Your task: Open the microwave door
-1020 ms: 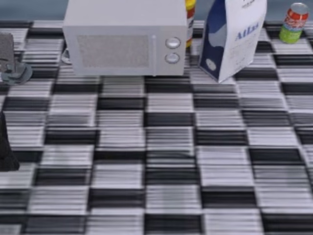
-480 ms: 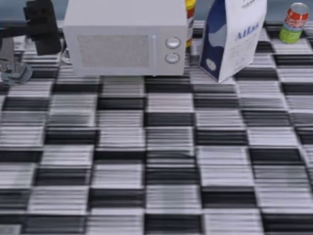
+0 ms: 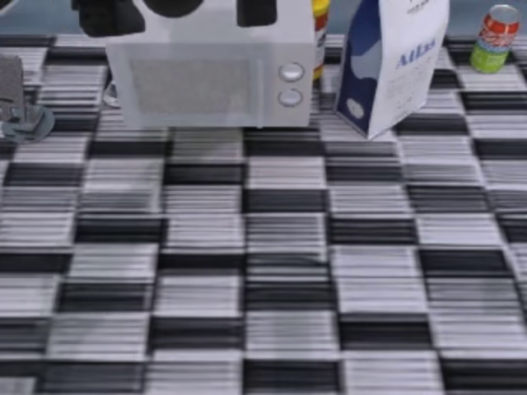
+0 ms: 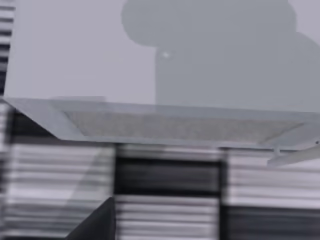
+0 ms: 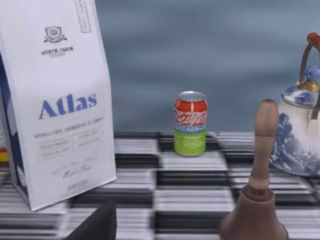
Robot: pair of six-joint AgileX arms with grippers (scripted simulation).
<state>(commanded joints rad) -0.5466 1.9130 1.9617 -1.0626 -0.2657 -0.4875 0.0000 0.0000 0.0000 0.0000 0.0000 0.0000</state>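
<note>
**Left Arm Poised Above Microwave, Door Not Yet Swung Wide**

Left gripper (image 3: 177, 10) is seen at the far edge of the table, its dark bulk hanging over the roof of the microwave (image 3: 210, 62); whether its fingers are spread or closed cannot be told, since the tips are not shown clearly in any view. The oven is placed at the back of the checkered table (image 3: 272, 271), left of centre, with a blue-and-white carton (image 3: 395, 62) just beside it on the right and a drinks can (image 3: 494, 37) farther right. From above, the microwave door (image 3: 189, 86) is seen covering the front, its mesh window beside the two knobs (image 3: 290, 85). In the left wrist view, the door's top edge (image 4: 175, 125) is looked down on from over the roof, and whether it has parted from the body cannot be told. The handle is judged not yet grasped, so nearly all of the opening is judged to be left. The right arm is parked out of the top view, its camera facing the carton, the can, a wooden bell (image 5: 257, 200) and a kettle (image 5: 297, 130).
</note>
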